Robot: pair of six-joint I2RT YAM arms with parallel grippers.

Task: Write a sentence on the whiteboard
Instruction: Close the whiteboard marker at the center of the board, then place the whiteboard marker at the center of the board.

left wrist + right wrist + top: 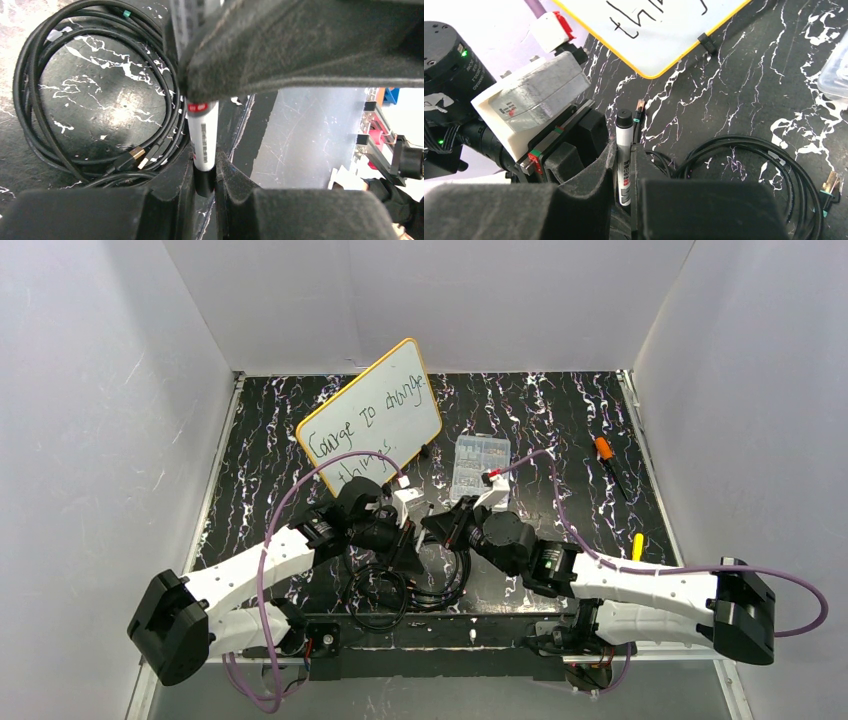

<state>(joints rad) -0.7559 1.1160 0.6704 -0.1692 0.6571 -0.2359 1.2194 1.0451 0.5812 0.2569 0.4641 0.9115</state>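
White-bodied marker [623, 135] is pinched from both sides: the left hand [205, 182] is closed narrow on its black end, and the right hand [624, 167] is shut on the same barrel. The two meet mid-tabletop [560, 440] over a coil of black cable [400, 588]. Behind them the whiteboard [400, 390], yellow-rimmed, stands tilted at the back left. Its sentence [365, 420] reads roughly "Courage to change things" in two lines. Just right of the board lies a clear box [478, 462]
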